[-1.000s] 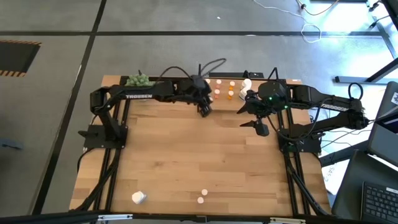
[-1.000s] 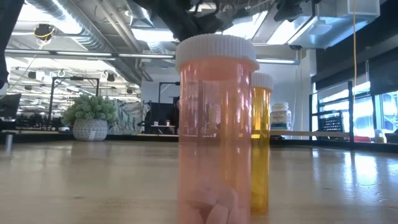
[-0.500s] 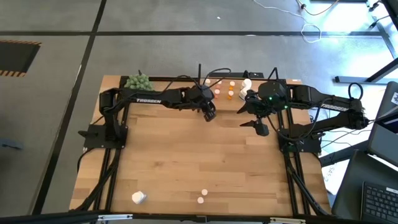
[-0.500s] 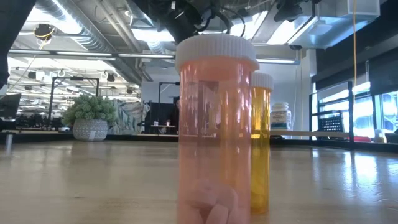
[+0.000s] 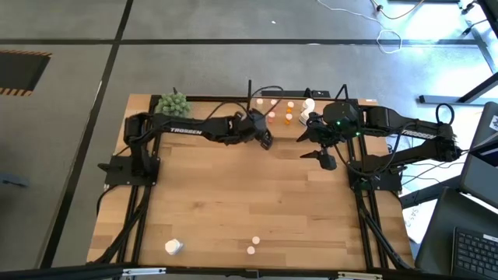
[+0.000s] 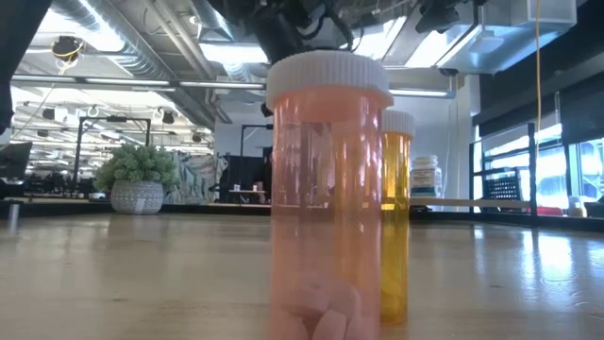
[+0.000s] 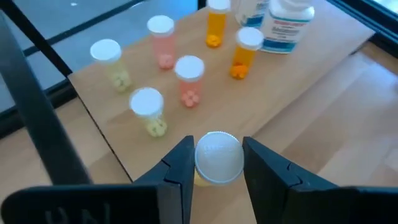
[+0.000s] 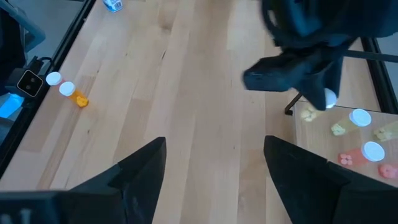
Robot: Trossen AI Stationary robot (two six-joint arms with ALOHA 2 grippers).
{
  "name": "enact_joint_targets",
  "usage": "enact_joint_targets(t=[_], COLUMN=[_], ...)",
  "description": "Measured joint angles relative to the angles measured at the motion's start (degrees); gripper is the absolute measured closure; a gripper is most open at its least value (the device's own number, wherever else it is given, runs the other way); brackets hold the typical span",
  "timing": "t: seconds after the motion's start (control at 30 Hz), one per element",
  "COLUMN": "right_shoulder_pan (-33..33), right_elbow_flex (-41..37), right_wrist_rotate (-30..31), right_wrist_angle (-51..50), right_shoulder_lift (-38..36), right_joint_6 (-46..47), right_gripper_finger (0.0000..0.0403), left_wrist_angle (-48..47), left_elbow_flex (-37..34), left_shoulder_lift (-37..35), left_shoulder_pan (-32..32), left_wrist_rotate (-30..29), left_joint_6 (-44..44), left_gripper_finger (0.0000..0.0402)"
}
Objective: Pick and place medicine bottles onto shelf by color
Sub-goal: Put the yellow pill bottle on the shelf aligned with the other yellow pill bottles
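Left hand: the left hand [image 7: 217, 163] was clenched on a white-capped bottle [image 7: 218, 158] with a yellowish body, held just off the near edge of the shelf [image 7: 311, 62] at the back of the surface [image 5: 249, 202].

Right hand: the right hand [image 8: 214, 162] hung released, its fingers spread and holding nothing, out over the bare wood in front of the right part of the shelf — waiting, by the look of it.

On the shelf: two yellowish bottles [image 7: 148, 111] sat on one side, two pinkish ones [image 7: 189, 79] in the middle, two orange ones [image 7: 244, 53] beyond them, and two larger white bottles [image 7: 287, 25] at the far end. They seemed grouped by color.

In hand: the carried bottle looked to match the yellowish pair, so I judged its place was beside them.

Left on the surface: two bottles stood near the front edge — a pink one [image 6: 328, 198] close to the low camera and an orange one [image 6: 394, 217] just behind it. Seen from above, a further white-topped piece [image 5: 173, 246] lay toward the front left, though I could not tell its color.

Progress: well past the middle, I judged — most bottles shelved, one on its way, a few still to fetch.
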Motion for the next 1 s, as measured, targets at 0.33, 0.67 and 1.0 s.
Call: enact_joint_targets(t=[0.33,0.67,1.0], right_shoulder_pan=[0.0,0.01,0.02], right_elbow_flex=[0.0,0.0,0.0], right_wrist_rotate=[-0.03,-0.09,-0.11], right_wrist_angle=[-0.01,-0.13,-0.07], right_shoulder_lift=[0.0,-0.02,0.0], right_joint_6=[-0.07,-0.46,-0.48], right_gripper_finger=[0.013,0.013,0.013], left_wrist_angle=[4.3,5.51,5.07], left_elbow_flex=[0.0,0.0,0.02], left_shoulder_lift=[0.01,5.64,6.66], left_shoulder_pan=[-5.5,-7.39,-5.54], left_wrist_rotate=[-12.75,-17.91,-17.84], left_joint_6=[-3.57,-7.36,-7.55], left_gripper_finger=[0.0299,0.0299,0.0299])
